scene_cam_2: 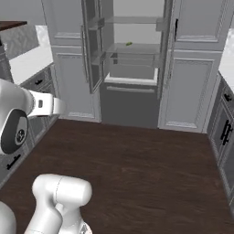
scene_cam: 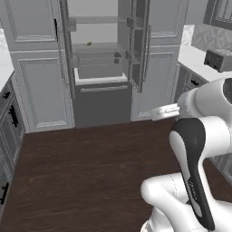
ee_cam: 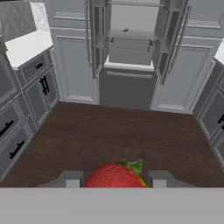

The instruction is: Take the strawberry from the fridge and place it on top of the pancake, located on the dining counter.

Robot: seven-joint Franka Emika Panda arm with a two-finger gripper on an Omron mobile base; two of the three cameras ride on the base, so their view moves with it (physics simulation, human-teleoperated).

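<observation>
Left base view first: you've got the fridge straight ahead w/ both doors swung open, pale inside, glass shelves, bottom drawer w/ its bar handle shut. There's a small green item sitting on a shelf about mid height. Grey cabinets on both sides of the fridge, dark wood floor in front. The arm comes up from the lower right and takes most of that corner; a white surface w/ a dark toaster runs along the right wall behind it. Can't make out the tool from here tbh.

Right base view: same fridge, now top middle, doors open, green item on the shelf up top. Arm's wrist and gripper sit at the left edge, base at the bottom left. Drawer cabinets w/ black handles on the right side, white surface on the left.

Hand view: this is the one you want. The strawberry is right at the bottom centre, red w/ a bit of green leaf on its upper right, sat between the two grey fingertips, one on each side, touching it. So the tool is clamped on the strawberry, well away from the fridge, which shows far off at the top w/ doors open. Floor fills the gap between. Drawers w/ black handles down the left, cabinets on the right edge.
</observation>
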